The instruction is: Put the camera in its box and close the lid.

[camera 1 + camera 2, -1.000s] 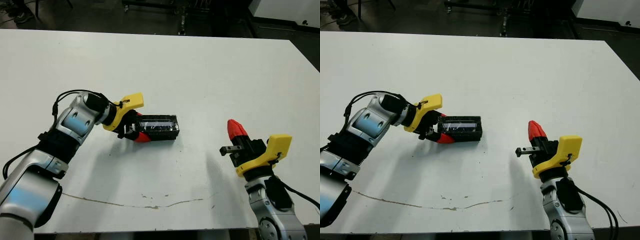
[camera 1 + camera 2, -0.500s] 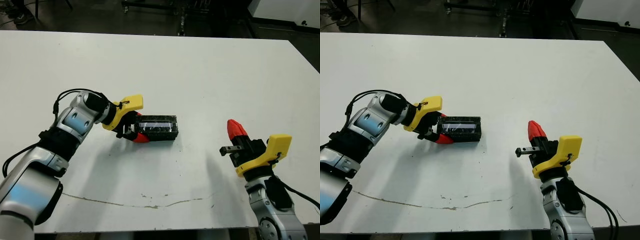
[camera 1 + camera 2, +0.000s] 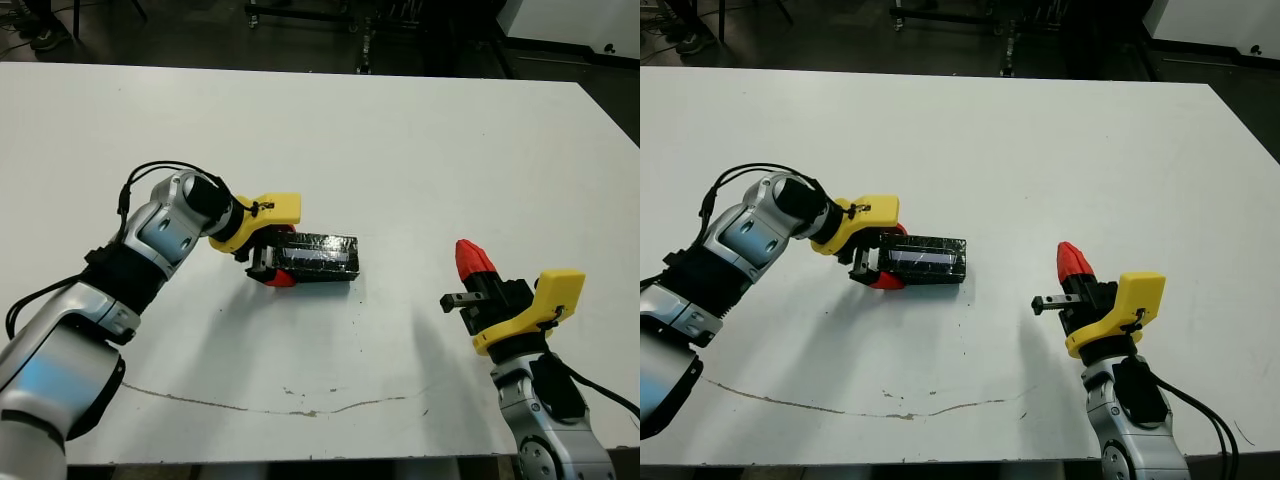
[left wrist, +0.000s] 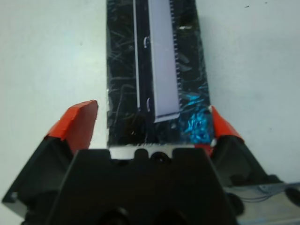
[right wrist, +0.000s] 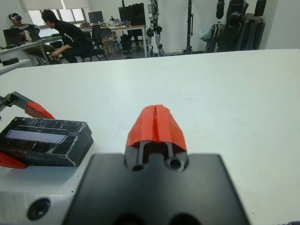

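Left hand point(image 4: 150, 124) spread, straddling one end of lidded box point(image 3: 317, 257); contents hidden under lid point(image 4: 161, 70). Right hand point(image 5: 156, 125) pressed together, well apart from box. White counter point(image 3: 400, 150).

Our left arm reaches forward and inward, elbow bent, the wrist turned so the left hand point(image 3: 272, 267) points toward our right side. Its two red fingers point(image 4: 78, 123) are spread apart, one on each side of the space ahead of the black palm. Our right arm is drawn in close to the body, the right hand point(image 3: 472, 262) pointing forward and up, its red fingertips point(image 5: 156, 124) pressed together with nothing between them.
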Robot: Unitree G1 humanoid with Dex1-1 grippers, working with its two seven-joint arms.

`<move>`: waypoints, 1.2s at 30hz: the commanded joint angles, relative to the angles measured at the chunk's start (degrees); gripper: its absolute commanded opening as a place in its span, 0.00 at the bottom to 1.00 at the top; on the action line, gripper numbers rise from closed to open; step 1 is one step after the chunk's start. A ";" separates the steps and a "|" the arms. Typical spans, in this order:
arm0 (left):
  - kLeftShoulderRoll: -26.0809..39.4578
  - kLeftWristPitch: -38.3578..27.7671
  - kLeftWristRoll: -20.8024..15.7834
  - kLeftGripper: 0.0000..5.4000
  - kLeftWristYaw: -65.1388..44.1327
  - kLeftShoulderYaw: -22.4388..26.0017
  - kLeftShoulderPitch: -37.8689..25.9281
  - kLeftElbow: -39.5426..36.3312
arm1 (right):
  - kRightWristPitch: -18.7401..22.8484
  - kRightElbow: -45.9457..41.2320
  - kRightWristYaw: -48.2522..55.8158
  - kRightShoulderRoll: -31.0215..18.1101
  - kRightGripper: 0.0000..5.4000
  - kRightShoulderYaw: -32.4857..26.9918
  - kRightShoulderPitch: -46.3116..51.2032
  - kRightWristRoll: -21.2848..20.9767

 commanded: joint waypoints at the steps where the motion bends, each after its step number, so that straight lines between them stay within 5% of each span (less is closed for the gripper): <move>1: 2.61 2.03 3.64 1.00 1.17 -1.15 2.37 1.82 | 0.47 -0.06 -0.03 -0.63 0.00 -0.39 0.62 0.12; 10: 2.25 5.30 2.42 1.00 -0.01 -0.40 2.13 3.55 | 0.73 -0.30 -0.11 -0.46 0.00 -0.43 0.84 0.51; 17: 3.88 0.52 2.92 1.00 0.08 -0.23 3.04 2.48 | 0.48 -0.19 -0.11 -0.43 0.00 -0.35 0.97 0.35; 36: 18.89 -2.05 4.44 1.00 -3.89 4.26 5.04 -11.08 | 0.46 0.09 0.40 -0.56 0.00 -0.59 0.66 0.25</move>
